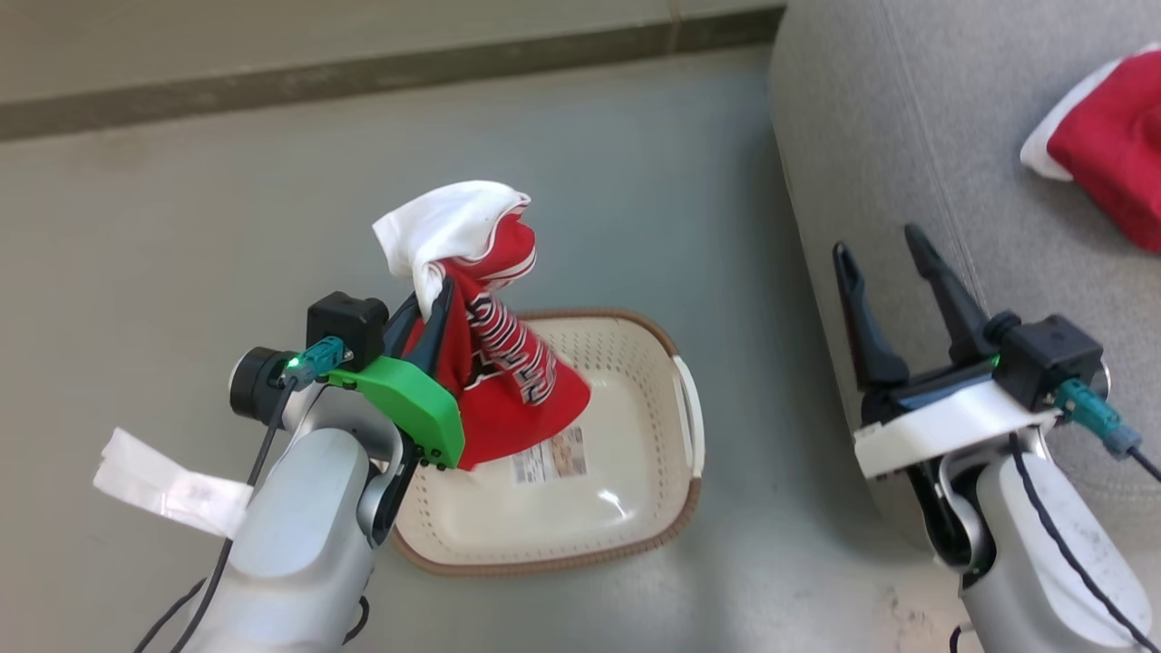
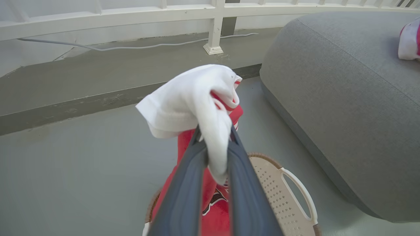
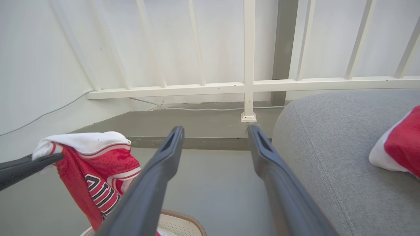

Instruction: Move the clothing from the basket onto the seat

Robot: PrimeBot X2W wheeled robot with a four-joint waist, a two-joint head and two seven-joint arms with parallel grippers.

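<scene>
jersey [image 1: 508, 363]: red mesh, white trim, black-and-white lettering partly readable, white part bunched on top. It hangs lifted over the basket's left half; cannot tell if the hem touches the bottom.
left gripper [image 1: 443, 295]: jaws pinched tight on the jersey's upper bunch, with white cloth spilling over the tips.
right gripper [image 1: 878, 243]: jaws spread wide, gripping nothing, held beside the seat's left edge.
basket [image 1: 676, 521]: cream, perforated, with a brown rim and white handle. It sits on the floor near the seat, and the label sticker [image 1: 551, 456] shows on its bottom.
second garment [image 1: 1102, 154]: red with a white edge, lying on the seat top.
seat [image 1: 907, 136]: grey cushion with a rounded edge and stitched seam.
room: grey floor [image 1: 181, 227] runs wide left of and beyond the basket to a dark strip, with the white railing [image 2: 213, 26] behind.
</scene>
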